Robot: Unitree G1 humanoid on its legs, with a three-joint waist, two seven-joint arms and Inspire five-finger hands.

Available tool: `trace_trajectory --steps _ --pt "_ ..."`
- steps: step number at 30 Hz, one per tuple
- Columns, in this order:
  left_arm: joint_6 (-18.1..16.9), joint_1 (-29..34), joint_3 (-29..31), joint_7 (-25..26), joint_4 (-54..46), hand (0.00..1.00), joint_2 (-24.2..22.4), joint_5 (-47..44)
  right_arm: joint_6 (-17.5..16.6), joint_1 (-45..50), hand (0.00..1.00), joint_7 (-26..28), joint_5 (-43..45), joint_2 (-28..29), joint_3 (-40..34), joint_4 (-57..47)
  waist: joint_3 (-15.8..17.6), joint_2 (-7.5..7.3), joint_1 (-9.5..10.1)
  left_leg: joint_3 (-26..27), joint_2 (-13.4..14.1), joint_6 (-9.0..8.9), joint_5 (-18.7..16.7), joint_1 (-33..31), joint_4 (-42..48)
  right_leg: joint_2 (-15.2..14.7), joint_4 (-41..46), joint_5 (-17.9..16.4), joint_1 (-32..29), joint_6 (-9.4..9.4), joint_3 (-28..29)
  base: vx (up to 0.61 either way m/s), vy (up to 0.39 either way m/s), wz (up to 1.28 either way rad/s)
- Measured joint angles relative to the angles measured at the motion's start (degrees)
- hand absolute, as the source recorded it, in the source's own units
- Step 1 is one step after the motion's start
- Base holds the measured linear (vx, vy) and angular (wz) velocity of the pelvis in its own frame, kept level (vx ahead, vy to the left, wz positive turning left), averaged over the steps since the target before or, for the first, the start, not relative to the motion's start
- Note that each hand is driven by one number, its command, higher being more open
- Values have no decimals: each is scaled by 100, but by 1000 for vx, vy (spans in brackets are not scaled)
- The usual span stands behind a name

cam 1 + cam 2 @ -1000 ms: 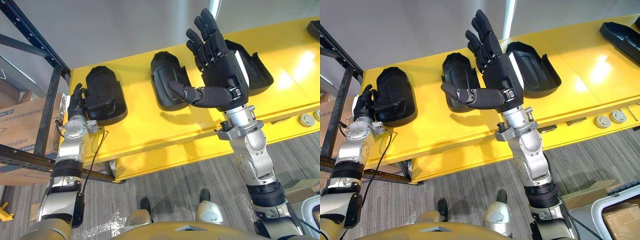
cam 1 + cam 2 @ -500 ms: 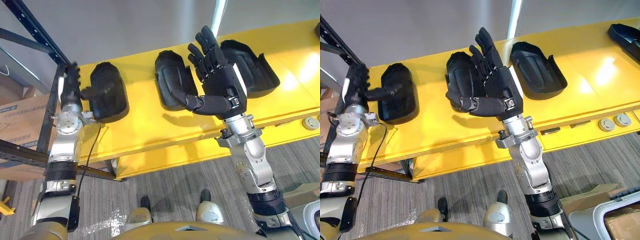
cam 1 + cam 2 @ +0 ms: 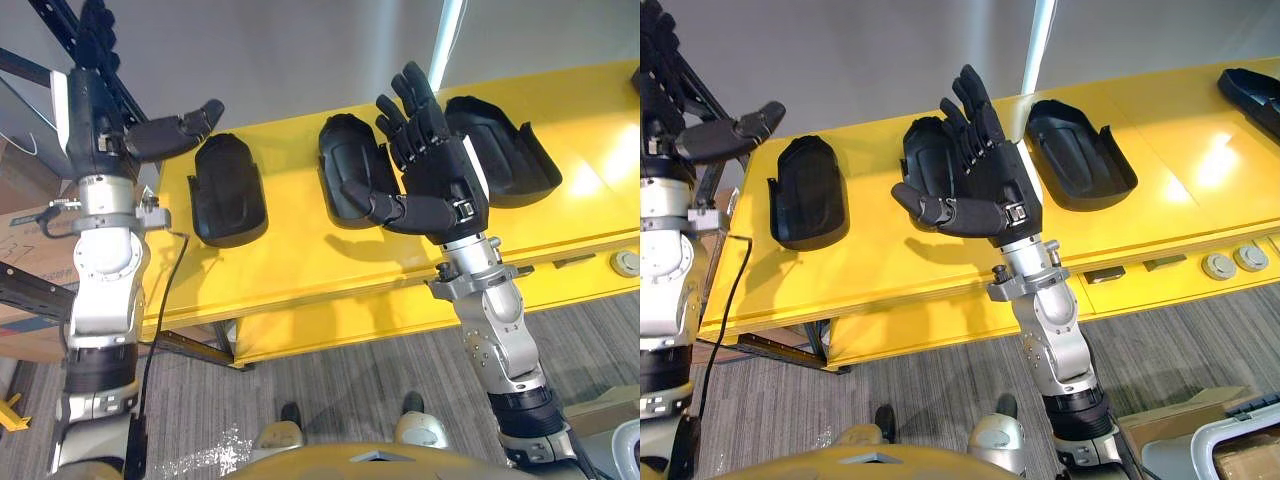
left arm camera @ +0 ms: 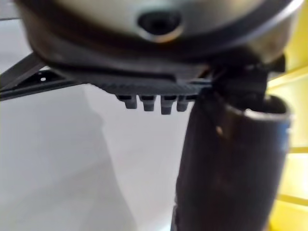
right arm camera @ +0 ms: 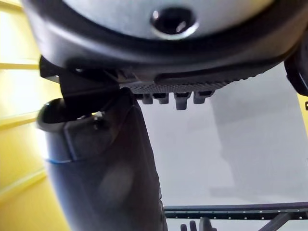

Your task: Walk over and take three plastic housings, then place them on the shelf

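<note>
Risk 1: my right hand [image 3: 440,175] hangs above the yellow table [image 3: 300,260], in front of the middle black plastic housing [image 3: 345,160]. If it comes down off-line, my judgement is that it strikes the shell's raised rim and skids it along the smooth top.

Risk 2: my left hand [image 3: 90,110] is raised high near the black metal shelf frame [image 4: 26,79]. A wide swing toward the left black plastic housing [image 3: 228,190] could clip the frame.

Risk 3: the shells look glossy and curved, so a shallow grasp may slip.

Fingers: both hands spread, fingers straight, thumbs out to the side. They hold nothing and touch nothing.

Housings: left, middle and right black plastic housing [image 3: 505,150] all lie on the table, apart from one another.
</note>
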Motion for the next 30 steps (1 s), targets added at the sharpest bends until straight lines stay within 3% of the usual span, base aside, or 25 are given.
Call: trace_trajectory --steps 5,10,16,18,21,26,30 --pt "-341 1296 -475 -275 -1222 100 -1229 -397 -58 443 100 -244 -573 325 93 -37 -139 -93 39 -26 1 -1 0 4 -44 9 -114 19 75 12 -58 23 -1 4" --pt "-575 2235 -993 -484 -1383 100 -1812 -501 -364 876 100 -434 -578 486 97 -118 -236 -112 111 -55 4 -10 6 37 -90 14 -148 19 143 13 -111 -7 -2 5" --pt "-1072 2740 -1035 -906 -1396 100 -1856 -497 -775 1033 100 -620 -808 597 72 -203 -451 -211 145 -80 8 -14 8 4 -111 23 -243 21 187 20 -174 -6 -2 4" --pt "-1398 2916 -1069 -886 -1440 100 -1858 -450 -931 1093 100 -835 -809 642 15 -206 -495 -278 149 -113 7 -16 9 5 -121 23 -253 21 222 20 -219 2 -1 9" --pt "-1812 3146 -1047 -488 -1442 100 -1886 49 -1018 1284 100 -1138 -1170 638 -215 -207 -565 -330 175 -133 8 -18 11 5 -152 23 -263 20 235 20 -258 8 -2 6" --pt "-2323 3634 -789 787 -1442 100 -2049 1668 -1050 1700 100 -1531 -1258 632 -832 -207 -624 -330 278 -142 7 -23 22 10 -205 26 -292 17 250 18 -287 2 0 1" --pt "-2482 3837 -790 395 -1433 100 -2064 1252 -1051 1909 100 -1543 -1136 635 -1002 -206 -628 -329 284 -151 8 -21 21 6 -212 26 -292 7 265 13 -304 0 0 0"
